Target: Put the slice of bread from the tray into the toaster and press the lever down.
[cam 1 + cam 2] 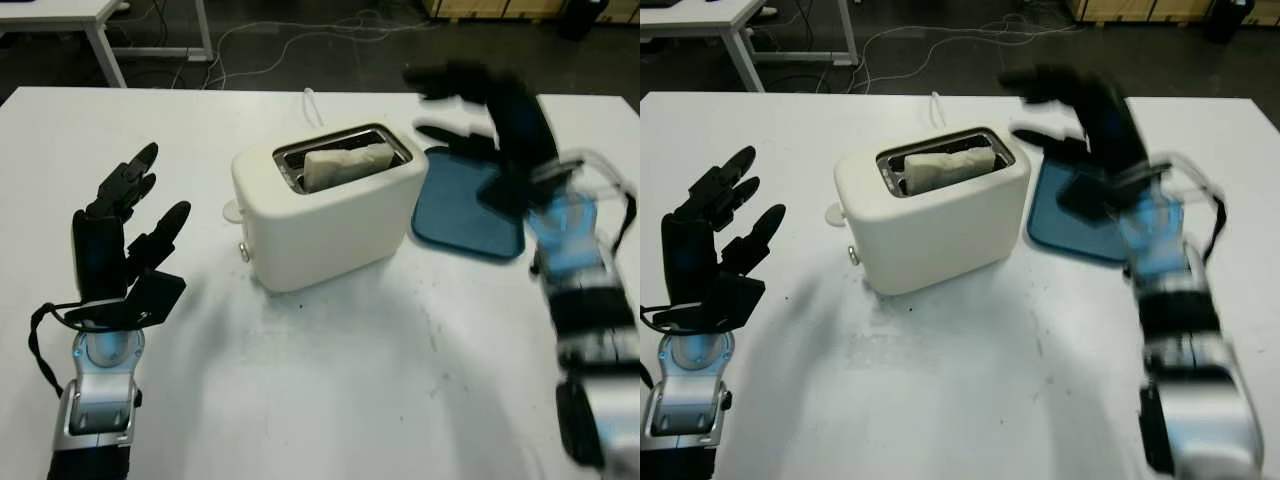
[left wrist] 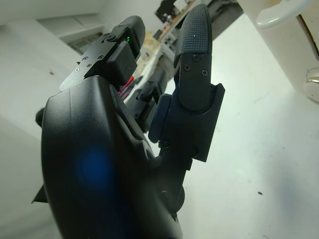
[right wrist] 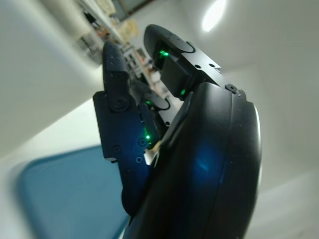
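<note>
**Bread seated in slot; lever not yet pressed**

The white flat worktop point(image 1: 330, 400) carries everything; positions below are given relative to the cream-white plastic two-slot-style toaster point(image 1: 330, 215), which stands near the worktop's middle.

Toaster: upright, its long axis running across the robot's front, angled slightly. A small rounded cream lever tab point(image 1: 232, 211) projects from its left end face, with a silver knob point(image 1: 244, 253) just below it. The lever appears to sit high, so I judge it not yet down.

Blue rectangular plastic tray point(image 1: 455, 215): flat on the worktop, just beside the toaster's right end, holding nothing that I can see.

Right robot hand point(image 1: 455, 105): raised above the tray, to the right of the toaster and behind its right end. It holds nothing and is open.

Left robot hand point(image 1: 125, 235): to the left of the toaster, apart from it, fingertips pointing up and away. It is open and empty.

Pale white slice of bread point(image 1: 345, 165): standing in the toaster's top slot, its upper edge showing level with the metal rim, long axis along the slot.

Judgement: the bread step looks complete. The lever lies at the end facing the left robot hand, which is therefore the nearer one; the move calls for a reach rightward to the tab, then a downward press.
</note>
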Controlling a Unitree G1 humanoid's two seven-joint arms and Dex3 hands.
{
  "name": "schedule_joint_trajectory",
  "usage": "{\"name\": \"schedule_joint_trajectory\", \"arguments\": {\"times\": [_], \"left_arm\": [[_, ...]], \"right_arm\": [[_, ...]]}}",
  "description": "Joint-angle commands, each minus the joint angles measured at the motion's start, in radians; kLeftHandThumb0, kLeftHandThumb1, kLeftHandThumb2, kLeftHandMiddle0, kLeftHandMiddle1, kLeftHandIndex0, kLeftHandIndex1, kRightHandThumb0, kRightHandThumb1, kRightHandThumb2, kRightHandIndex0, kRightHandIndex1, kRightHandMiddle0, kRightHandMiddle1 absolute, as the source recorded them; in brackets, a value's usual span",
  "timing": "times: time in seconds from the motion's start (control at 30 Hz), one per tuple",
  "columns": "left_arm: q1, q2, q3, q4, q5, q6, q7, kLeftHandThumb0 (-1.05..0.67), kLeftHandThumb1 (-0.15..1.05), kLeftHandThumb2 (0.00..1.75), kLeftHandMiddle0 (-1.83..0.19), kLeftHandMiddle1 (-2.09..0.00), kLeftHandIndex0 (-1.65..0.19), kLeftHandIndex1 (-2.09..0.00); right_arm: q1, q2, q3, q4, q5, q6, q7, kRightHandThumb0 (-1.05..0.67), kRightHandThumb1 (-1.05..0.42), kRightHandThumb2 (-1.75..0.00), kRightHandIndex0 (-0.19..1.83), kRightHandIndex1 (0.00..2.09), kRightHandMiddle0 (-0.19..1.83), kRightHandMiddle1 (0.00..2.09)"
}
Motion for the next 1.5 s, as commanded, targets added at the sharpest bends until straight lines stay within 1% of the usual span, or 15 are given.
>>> {"name": "schedule_joint_trajectory", "arguments": {"times": [0.0,0.13,0.3,0.33,0.43,0.53,0.7,0.83,0.97,1.1,1.17,1.23,1.33,1.4,1.47], "left_arm": [[-0.003,0.007,-0.006,0.000,0.003,-0.001,-0.004,-0.66,0.92,0.23,-0.74,0.00,-0.59,0.00],[-0.005,0.012,-0.007,0.008,0.011,-0.002,-0.006,-0.66,0.92,0.23,-0.74,0.00,-0.59,0.00],[0.000,0.027,-0.003,0.007,0.019,-0.001,-0.010,-0.66,0.92,0.24,-0.74,0.00,-0.59,0.00],[0.002,0.030,-0.002,0.001,0.020,0.007,-0.014,-0.67,0.92,0.24,-0.73,0.00,-0.59,0.00],[0.005,0.049,-0.001,-0.009,0.027,0.009,-0.021,-0.66,0.92,0.25,-0.72,0.00,-0.59,0.00],[0.008,0.068,0.002,-0.016,0.045,0.005,-0.026,-0.67,0.92,0.24,-0.73,0.00,-0.60,0.00],[0.023,0.117,0.004,-0.062,0.089,0.032,-0.061,-0.67,0.92,0.23,-0.74,-0.01,-0.61,-0.01],[0.039,0.158,0.006,-0.074,0.128,0.014,-0.070,-0.65,0.92,0.20,-0.75,-0.01,-0.63,-0.01],[0.047,0.192,-0.002,-0.082,0.168,-0.008,-0.068,-0.62,0.92,0.16,-0.79,-0.03,-0.67,-0.03],[0.044,0.242,-0.007,-0.047,0.219,-0.089,-0.045,-0.54,0.92,0.13,-0.86,-0.06,-0.74,-0.05],[0.042,0.275,-0.011,-0.027,0.245,-0.140,-0.036,-0.45,0.92,0.14,-0.93,-0.09,-0.82,-0.08],[0.041,0.294,-0.015,-0.023,0.268,-0.172,-0.031,-0.42,0.92,0.15,-0.98,-0.12,-0.87,-0.10],[0.048,0.303,-0.022,-0.057,0.368,-0.173,0.009,-0.41,0.92,0.11,-1.07,-0.19,-0.97,-0.11],[0.064,0.281,-0.031,-0.110,0.445,-0.146,0.040,-0.40,0.92,0.11,-1.12,-0.25,-1.02,-0.10],[0.081,0.250,-0.043,-0.161,0.482,-0.112,0.043,-0.39,0.92,0.13,-1.04,-0.47,-1.06,-0.06]], "right_arm": [[0.069,0.031,-0.038,-0.051,0.049,0.006,-0.036,-0.29,-0.92,-0.31,0.78,0.13,0.73,0.00],[0.188,0.097,-0.076,-0.118,0.088,0.022,-0.094,-0.32,-0.92,-0.31,0.78,0.08,0.73,0.00],[0.289,0.150,-0.093,-0.169,0.020,0.017,-0.210,-0.41,-0.92,-0.33,0.81,0.06,0.73,0.01],[0.302,0.161,-0.093,-0.177,0.017,0.021,-0.224,-0.41,-0.92,-0.32,0.86,0.07,0.75,0.01],[0.320,0.190,-0.086,-0.179,-0.005,0.028,-0.267,-0.42,-0.92,-0.31,0.88,0.04,0.78,0.02],[0.318,0.205,-0.079,-0.161,-0.055,0.020,-0.324,-0.40,-0.92,-0.24,0.93,0.04,0.80,0.02],[0.291,0.165,-0.041,-0.084,-0.256,-0.020,-0.492,-0.36,-0.92,-0.08,1.03,0.04,0.86,0.02],[0.276,0.139,-0.012,-0.052,-0.316,-0.019,-0.547,-0.37,-0.92,-0.04,1.05,0.03,0.89,0.02],[0.271,0.130,0.006,-0.045,-0.317,-0.019,-0.564,-0.36,-0.91,-0.01,1.10,0.05,0.94,0.03],[0.270,0.134,0.008,-0.041,-0.246,-0.025,-0.517,-0.34,-0.92,-0.01,1.12,0.05,0.96,0.03],[0.268,0.136,0.005,-0.039,-0.214,-0.029,-0.500,-0.33,-0.92,-0.01,1.12,0.05,0.96,0.03],[0.266,0.134,0.004,-0.036,-0.203,-0.033,-0.496,-0.34,-0.92,-0.02,1.12,0.05,0.96,0.02],[0.260,0.130,0.002,-0.024,-0.199,-0.051,-0.507,-0.33,-0.92,-0.03,1.12,0.05,0.97,0.02],[0.257,0.129,-0.001,-0.014,-0.202,-0.064,-0.516,-0.31,-0.92,-0.03,1.13,0.04,0.97,0.02],[0.256,0.131,-0.003,-0.012,-0.201,-0.062,-0.518,-0.31,-0.92,-0.03,1.12,0.04,0.97,0.01]]}}
